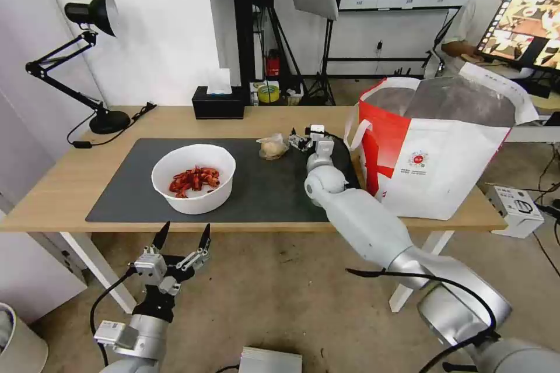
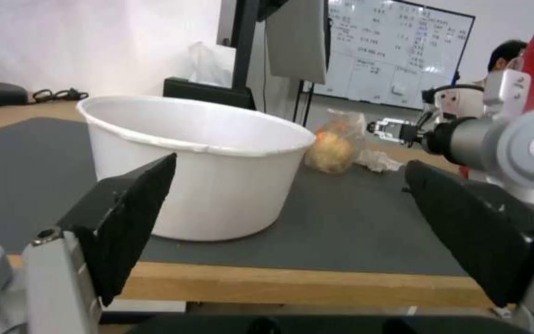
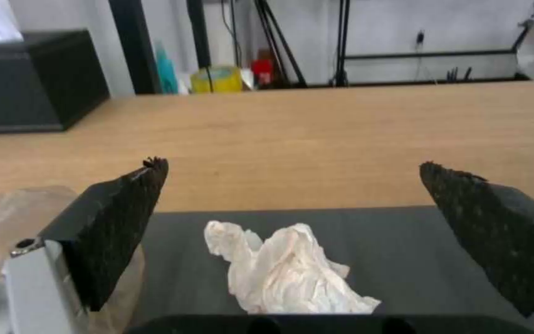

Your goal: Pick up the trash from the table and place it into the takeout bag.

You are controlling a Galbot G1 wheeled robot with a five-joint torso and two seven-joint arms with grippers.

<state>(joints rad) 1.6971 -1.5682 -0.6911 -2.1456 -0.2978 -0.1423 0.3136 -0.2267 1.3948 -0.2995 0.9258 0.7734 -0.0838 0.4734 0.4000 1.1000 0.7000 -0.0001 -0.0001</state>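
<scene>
Left gripper (image 1: 182,235) hangs low in the frame, wide apart, empty. Right gripper (image 3: 292,185) – spread wide too – sits over the tissue (image 3: 285,271), mid-frame, beside the bag (image 1: 443,157).

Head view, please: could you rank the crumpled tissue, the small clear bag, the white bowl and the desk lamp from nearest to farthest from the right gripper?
From the right gripper, open over the mat's far right:
1. Crumpled tissue, directly under its fingers.
2. Small clear bag, just to its left.
3. White bowl, mid-mat, farther left.
4. Desk lamp, far left corner of the table.
</scene>
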